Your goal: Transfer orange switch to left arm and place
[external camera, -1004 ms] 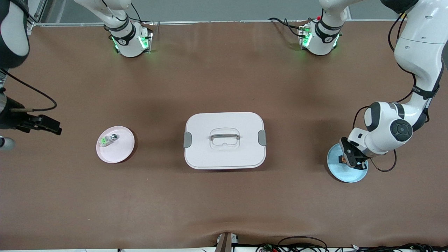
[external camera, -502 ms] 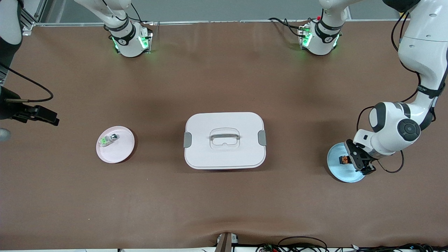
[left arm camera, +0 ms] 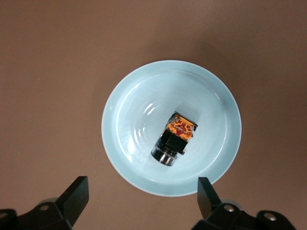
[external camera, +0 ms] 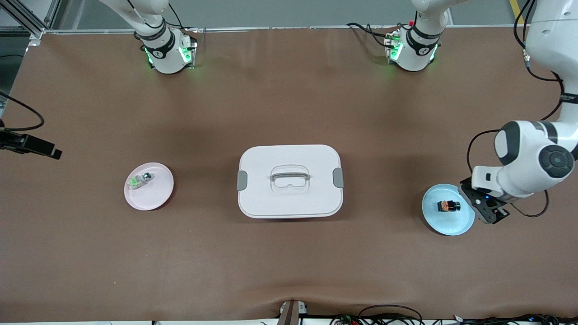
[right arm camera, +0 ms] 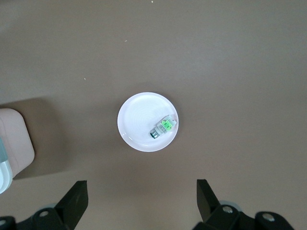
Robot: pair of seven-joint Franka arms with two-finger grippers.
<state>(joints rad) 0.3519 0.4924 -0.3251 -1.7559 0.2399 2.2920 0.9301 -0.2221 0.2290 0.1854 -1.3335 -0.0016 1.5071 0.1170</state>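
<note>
Lying in the blue plate (external camera: 433, 220) beside the box (external camera: 289, 181), the orange switch (external camera: 448, 206) looks delivered — left gripper (left arm camera: 142, 196) and right gripper (right arm camera: 139, 197), both spread empty, should lift straight up.

A brown table (external camera: 289, 99) is carrying a white box (external camera: 289, 180) with grey side clips (external camera: 242, 180), a pale blue plate (external camera: 440, 223) showing a black switch with an orange top (external camera: 448, 206), and a pale pink plate (external camera: 156, 196) showing a clear, silvery switch with a green part (external camera: 139, 180).
</note>
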